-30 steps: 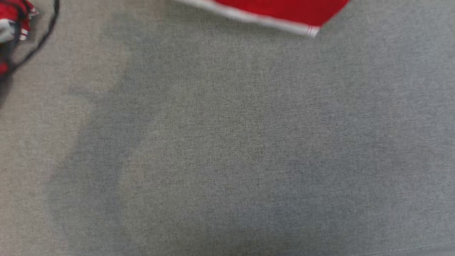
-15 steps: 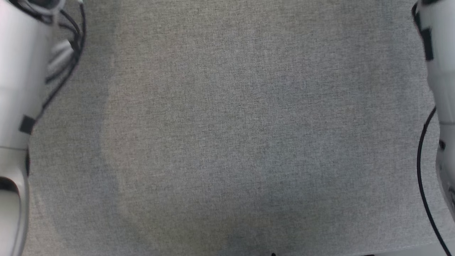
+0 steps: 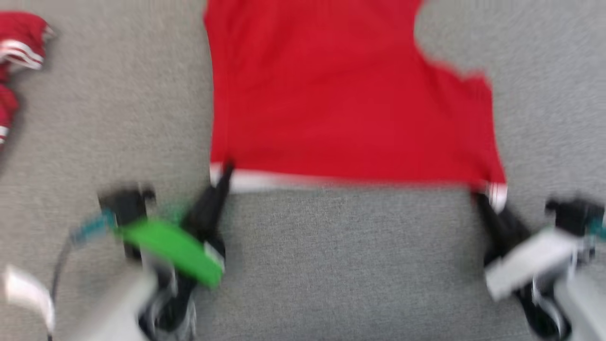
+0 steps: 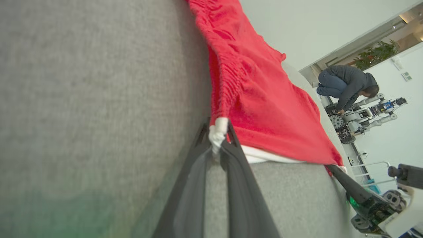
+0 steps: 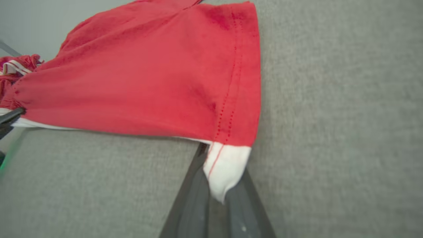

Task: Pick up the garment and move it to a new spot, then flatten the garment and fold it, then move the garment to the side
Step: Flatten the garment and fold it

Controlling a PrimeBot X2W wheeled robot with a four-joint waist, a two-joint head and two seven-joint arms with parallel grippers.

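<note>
1. Two grippers, and both are clamped. Your left gripper [image 3: 225,174] has its fingers pressed together on the near-left corner of the garment [image 3: 350,94], pinching the white hem band [image 3: 303,181].
2. Your right gripper [image 3: 480,198] is likewise closed tight on the near-right corner. In the right wrist view a white tab of hem is bunched between its fingers.
3. The garment is red with a white band along its near edge. It lies spread on the grey fabric surface [image 3: 350,265], in the upper middle of the blurred head view. Its near edge is drawn almost straight between your two grippers.
4. In the left wrist view its left side edge is gathered into small ripples. In the right wrist view a line of red stitching runs down the right side to the hem.
5. Count: one spread garment and one crumpled red-and-white bundle [image 3: 19,47] at the surface's far left, well apart from it. One person [image 4: 347,87] crouches by another machine [image 4: 363,115] in the background of the left wrist view.
</note>
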